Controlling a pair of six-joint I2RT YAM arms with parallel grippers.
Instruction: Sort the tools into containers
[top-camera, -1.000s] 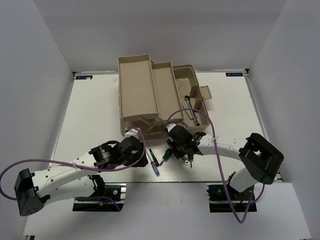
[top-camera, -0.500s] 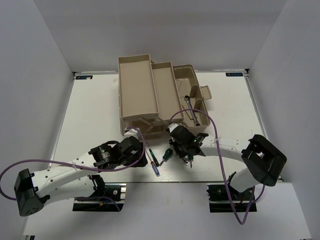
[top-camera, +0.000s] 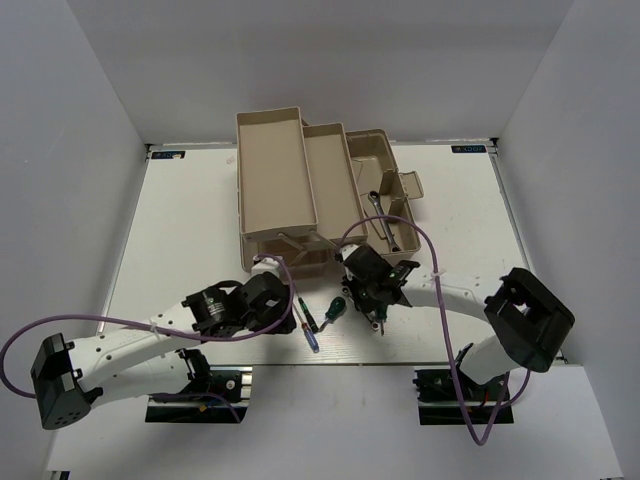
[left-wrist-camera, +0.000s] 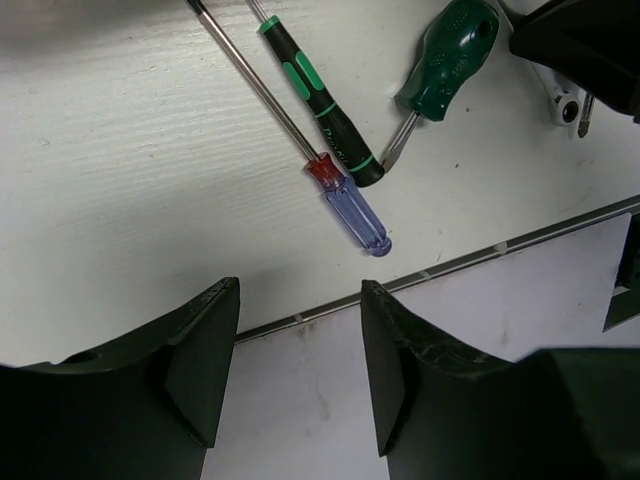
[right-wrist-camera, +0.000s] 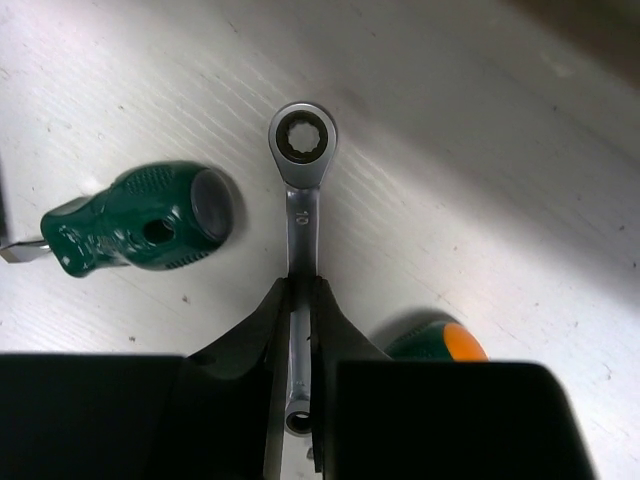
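1. the right gripper (right-wrist-camera: 303, 300) is squeezed tight on the thin middle of the small wrench (right-wrist-camera: 302, 200), and the ring end sticks out past the fingertips
2. a fat green screwdriver (right-wrist-camera: 140, 220) lies just left of those fingers, and another green handle with an orange end (right-wrist-camera: 440, 342) sits just beside the right finger
3. the left gripper (left-wrist-camera: 300, 330) has its fingers apart and holds nothing
4. the blue-handled screwdriver (left-wrist-camera: 355, 215) lies just ahead of that gap, and a thin green and black screwdriver (left-wrist-camera: 325, 110) lies right beside it, a bit further ahead
5. the toolbox (top-camera: 385, 160) is ahead of both hands, and a longer wrench (top-camera: 384, 218) already lies in its base
6. the small wrench is smooth and skinny, so i think it could swing or slip out when it goes up
7. the right fingers are very near the two green handles, so they could bump them and make them roll
8. the two hands are near each other, so they could knock together if both move at once
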